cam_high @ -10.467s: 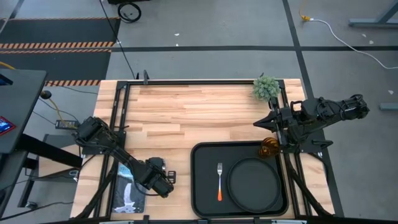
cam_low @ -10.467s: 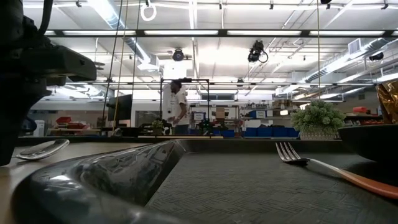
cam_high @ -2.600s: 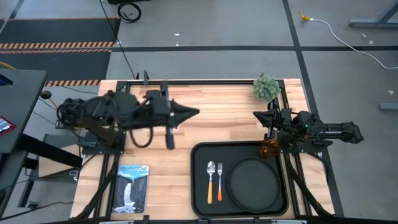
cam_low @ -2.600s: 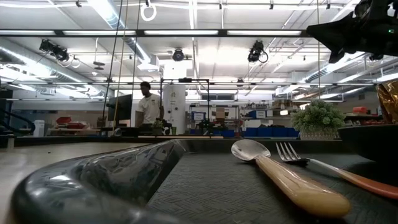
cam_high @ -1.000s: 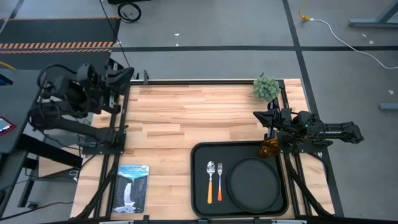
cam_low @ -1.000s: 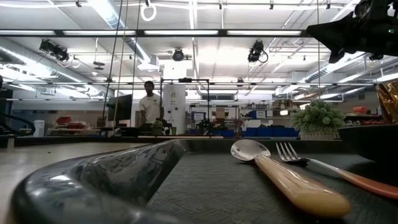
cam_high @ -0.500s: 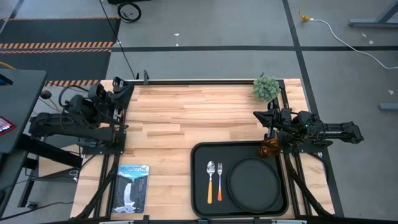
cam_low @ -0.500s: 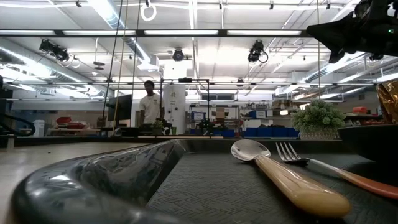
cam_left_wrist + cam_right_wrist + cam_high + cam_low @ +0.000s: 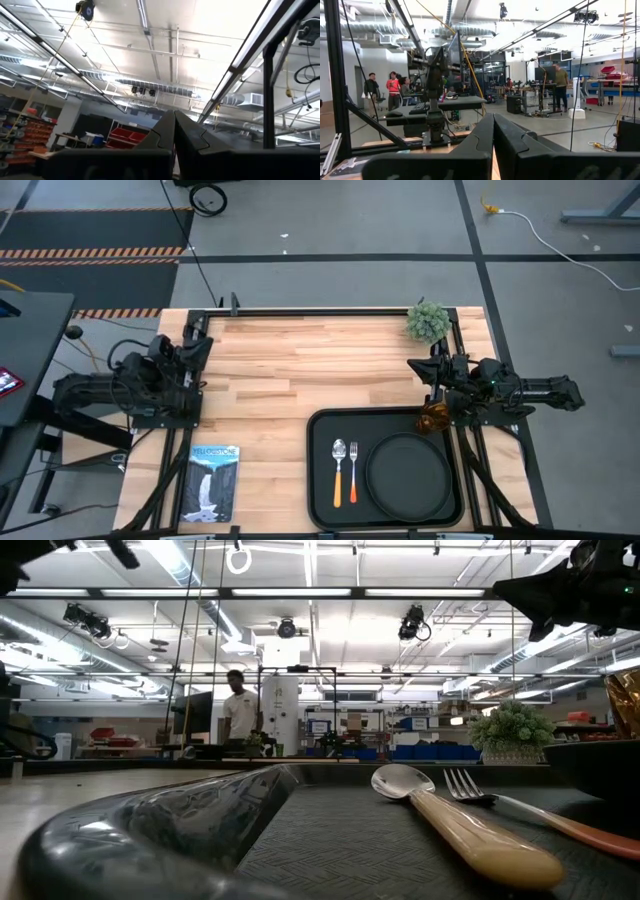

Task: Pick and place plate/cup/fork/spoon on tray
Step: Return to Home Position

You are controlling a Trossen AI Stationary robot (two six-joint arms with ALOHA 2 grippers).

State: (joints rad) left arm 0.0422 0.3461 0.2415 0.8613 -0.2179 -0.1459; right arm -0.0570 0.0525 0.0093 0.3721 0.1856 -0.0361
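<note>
The black tray (image 9: 322,480) lies at the table's near right. On it lie the spoon (image 9: 338,470), the fork (image 9: 353,468) and the round black plate (image 9: 408,473), and the amber cup (image 9: 432,418) stands at its far right corner. The low view shows the spoon (image 9: 450,830) and fork (image 9: 520,808) side by side. My left gripper (image 9: 205,342) is shut and empty at the table's left edge. My right gripper (image 9: 414,365) is shut and empty at the right edge, beyond the cup.
A booklet with a waterfall picture (image 9: 212,482) lies at the near left. A small green plant (image 9: 428,321) stands at the far right corner. Bare wood (image 9: 300,370) spans the middle and far part. People stand in the room beyond.
My left arm has folded back at the table's left edge, its gripper rising and shifting well toward the far edge. The spoon is now on the tray; the other things there have stayed put.
</note>
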